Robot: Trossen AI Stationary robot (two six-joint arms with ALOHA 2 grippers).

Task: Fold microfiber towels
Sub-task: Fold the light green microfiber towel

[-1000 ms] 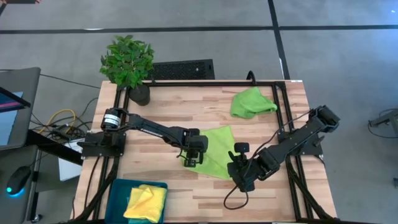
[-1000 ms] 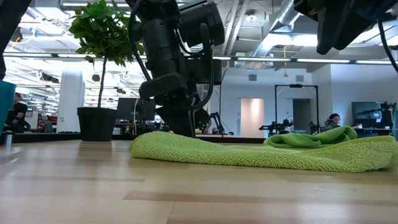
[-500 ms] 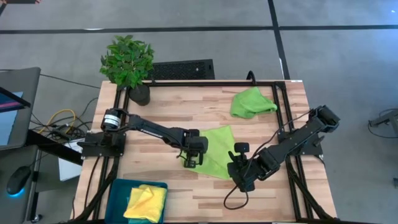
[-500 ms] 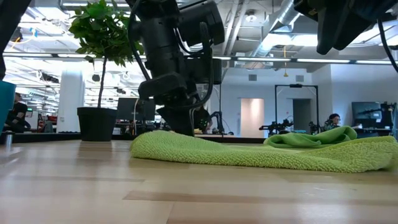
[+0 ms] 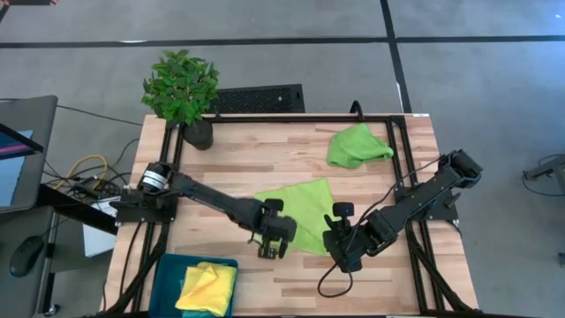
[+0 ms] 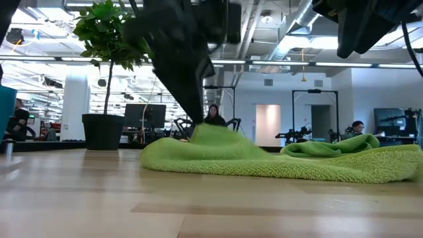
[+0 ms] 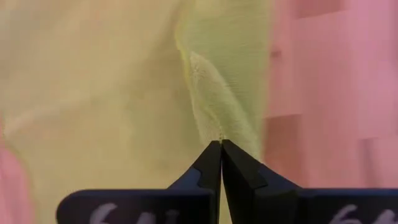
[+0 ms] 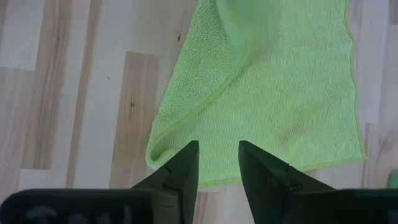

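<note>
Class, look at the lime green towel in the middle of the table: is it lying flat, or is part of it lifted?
Partly lifted: the left pincer is shut on the lime green towel, pulling one edge up into a peak.

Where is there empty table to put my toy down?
Bare wood lies between the plant pot and the crumpled green towel, and along the near edge right of the tray. The middle is crowded: both tools work at the spread green towel.

Bright even overhead light, soft shadows, left arm [image 6: 178, 59] motion-blurred
</note>
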